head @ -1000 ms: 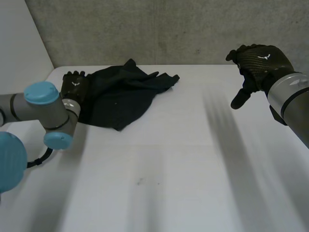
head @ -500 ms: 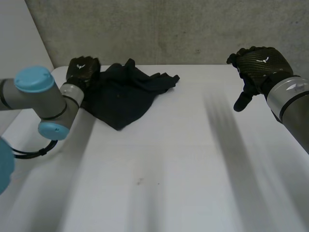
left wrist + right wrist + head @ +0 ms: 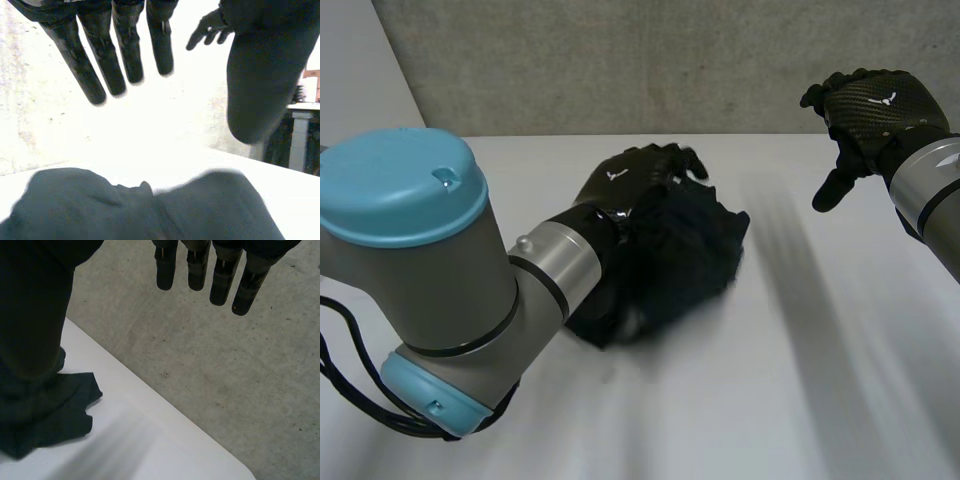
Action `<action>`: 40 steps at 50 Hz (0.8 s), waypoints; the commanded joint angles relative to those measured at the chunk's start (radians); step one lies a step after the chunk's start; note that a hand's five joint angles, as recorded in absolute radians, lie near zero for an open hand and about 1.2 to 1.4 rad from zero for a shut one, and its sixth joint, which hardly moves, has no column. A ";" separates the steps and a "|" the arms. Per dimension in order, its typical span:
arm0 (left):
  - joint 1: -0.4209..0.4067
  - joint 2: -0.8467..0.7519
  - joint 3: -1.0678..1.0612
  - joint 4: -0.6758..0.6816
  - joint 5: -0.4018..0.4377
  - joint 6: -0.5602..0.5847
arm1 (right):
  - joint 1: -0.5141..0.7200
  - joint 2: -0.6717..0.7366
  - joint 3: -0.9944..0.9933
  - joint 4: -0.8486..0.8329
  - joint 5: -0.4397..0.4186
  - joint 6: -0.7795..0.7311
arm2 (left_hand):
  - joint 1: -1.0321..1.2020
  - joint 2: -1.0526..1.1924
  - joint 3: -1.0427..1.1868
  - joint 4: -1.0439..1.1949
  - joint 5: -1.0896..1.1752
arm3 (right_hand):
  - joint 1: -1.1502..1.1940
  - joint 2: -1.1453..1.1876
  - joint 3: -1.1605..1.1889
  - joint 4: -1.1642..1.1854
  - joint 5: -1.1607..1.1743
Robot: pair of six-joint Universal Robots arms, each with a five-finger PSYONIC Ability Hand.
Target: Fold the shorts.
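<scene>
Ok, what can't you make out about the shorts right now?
- Head view: the left arm and left hand cover part of the shorts, hiding any contact under the palm.
- Left wrist view: the shorts run off the view's edge below the palm, so waistband and legs cannot be told apart.
- Right wrist view: the right hand hides part of the shorts behind its thumb.

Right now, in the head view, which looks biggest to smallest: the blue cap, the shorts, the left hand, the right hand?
1. blue cap, but it is nearest the camera.
2. shorts.
3. left hand and right hand: about alike, not ranked.
</scene>
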 commanded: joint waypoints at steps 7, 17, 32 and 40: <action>0.138 0.154 -0.062 -0.131 -0.041 0.178 | 0.014 0.003 0.000 0.009 -0.003 -0.001 | -0.224 -0.258 -0.261 -0.265 -0.262 | -0.030 -0.052 -0.039 -0.062 -0.070; 0.281 0.010 -0.136 -0.166 -0.045 0.212 | 0.019 0.012 0.014 0.007 -0.003 -0.007 | -0.098 -0.132 -0.135 -0.139 -0.136 | -0.030 -0.052 -0.039 -0.062 -0.070; 0.325 -0.310 0.031 -0.106 -0.067 0.218 | 0.020 0.037 0.038 0.006 -0.003 -0.043 | 0.081 0.048 0.044 0.040 0.043 | -0.030 -0.052 -0.039 -0.062 -0.070; 0.329 -0.381 0.119 -0.073 -0.163 0.365 | 0.022 0.037 0.044 0.003 -0.003 -0.060 | 0.903 0.869 0.866 0.862 0.865 | -0.030 -0.052 -0.039 -0.062 -0.070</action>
